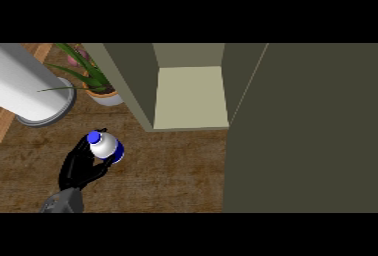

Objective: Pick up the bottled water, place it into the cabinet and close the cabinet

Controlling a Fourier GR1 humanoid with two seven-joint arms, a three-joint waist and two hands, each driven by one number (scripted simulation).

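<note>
Countertop: bottled water (upright) in left hand

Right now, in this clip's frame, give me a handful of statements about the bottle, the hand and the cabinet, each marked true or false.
1. The left hand is curled round the bottled water. True.
2. The bottled water already stands on the cabinet shelf. False: it is held over the wooden counter, left of the cabinet and outside it.
3. The cabinet door is open. True: the pale shelf inside shows.
4. The bottle's cap is red. False: it is blue.
5. A potted plant stands left of the cabinet. True.
6. The right hand is holding the cabinet door. False: no right hand shows in the head view.
</note>
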